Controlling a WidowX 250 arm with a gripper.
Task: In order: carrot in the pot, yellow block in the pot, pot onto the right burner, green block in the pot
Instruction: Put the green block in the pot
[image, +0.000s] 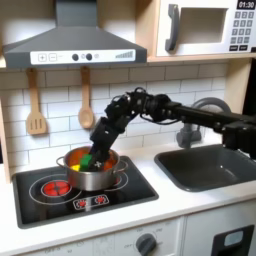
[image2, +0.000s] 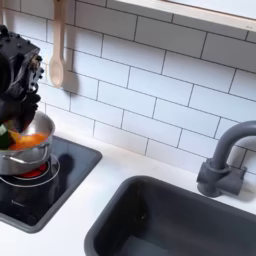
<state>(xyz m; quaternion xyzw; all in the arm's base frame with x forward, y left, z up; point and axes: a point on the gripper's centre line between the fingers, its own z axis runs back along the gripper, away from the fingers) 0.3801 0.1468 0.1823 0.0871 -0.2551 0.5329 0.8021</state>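
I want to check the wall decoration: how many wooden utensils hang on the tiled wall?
2 in the first exterior view: a slotted spatula at the left and a wooden spoon beside it, near the gripper. Others may be hidden behind the arm.

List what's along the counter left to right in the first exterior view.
Left burner → pot on the right burner, gripper reaching into it → sink, faucet behind it.

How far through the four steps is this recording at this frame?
The shiny steel pot sits on the right burner in the first exterior view, with orange and green showing inside. The gripper is down at the pot's mouth; whether the small green block is released is unclear.
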